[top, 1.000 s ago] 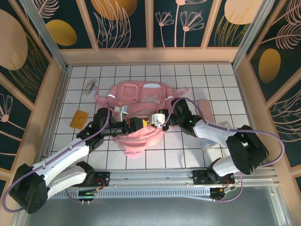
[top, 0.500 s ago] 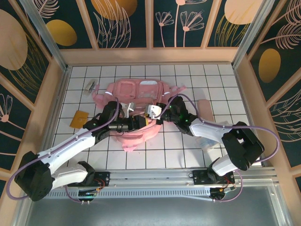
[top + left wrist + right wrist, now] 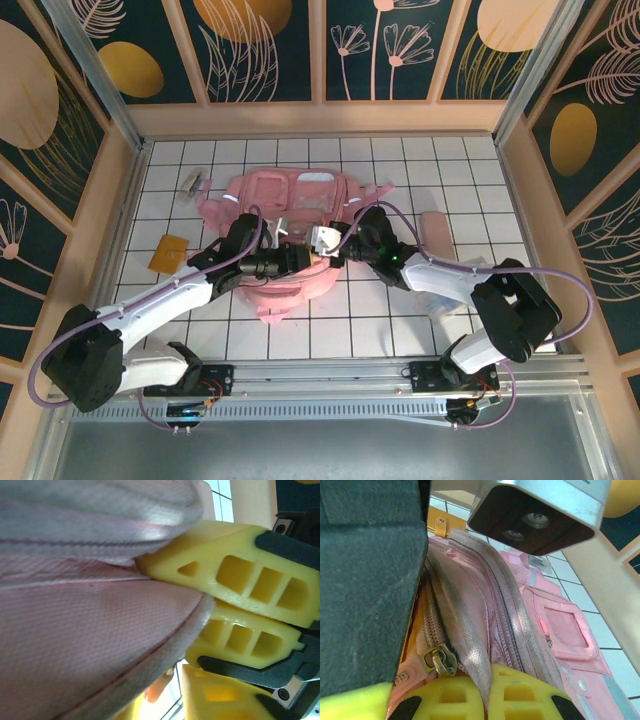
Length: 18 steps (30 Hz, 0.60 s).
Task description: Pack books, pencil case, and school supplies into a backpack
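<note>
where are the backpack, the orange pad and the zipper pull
backpack (image 3: 270, 195), top external view, front pocket panel
orange pad (image 3: 167, 252), top external view, its middle
zipper pull (image 3: 440, 661), right wrist view, metal tab

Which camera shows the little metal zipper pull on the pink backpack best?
The right wrist view: the zipper pull hangs close and sharp beside the zipper teeth. The top view shows the whole backpack from far off, the pull too small to tell. The left wrist view shows pink fabric between yellow fingers.
</note>
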Tool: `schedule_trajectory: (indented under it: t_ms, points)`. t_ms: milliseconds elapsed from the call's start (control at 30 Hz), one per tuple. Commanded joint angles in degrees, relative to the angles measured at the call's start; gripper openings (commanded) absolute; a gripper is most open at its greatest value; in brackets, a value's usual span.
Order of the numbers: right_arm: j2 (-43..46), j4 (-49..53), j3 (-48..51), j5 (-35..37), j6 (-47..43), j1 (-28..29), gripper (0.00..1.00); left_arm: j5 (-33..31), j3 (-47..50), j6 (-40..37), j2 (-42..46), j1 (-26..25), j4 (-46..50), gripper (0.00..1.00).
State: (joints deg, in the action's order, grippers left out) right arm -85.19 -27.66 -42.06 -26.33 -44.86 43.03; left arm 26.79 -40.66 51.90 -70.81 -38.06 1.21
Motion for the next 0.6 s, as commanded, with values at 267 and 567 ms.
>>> schedule_trajectory:
  t_ms: [267, 567]
  points:
    - [2.22, -2.04, -1.67, -3.61, -1.02, 2.17, 0.00, -0.54, 1.17, -0.71, 3.35, 2.84, -5.18, 0.00]
    - [4.62, 12.33, -4.49, -4.70, -15.17, -1.97, 0.00, -5.92, 5.47, -11.83, 9.65, 9.27, 6.59, 0.00]
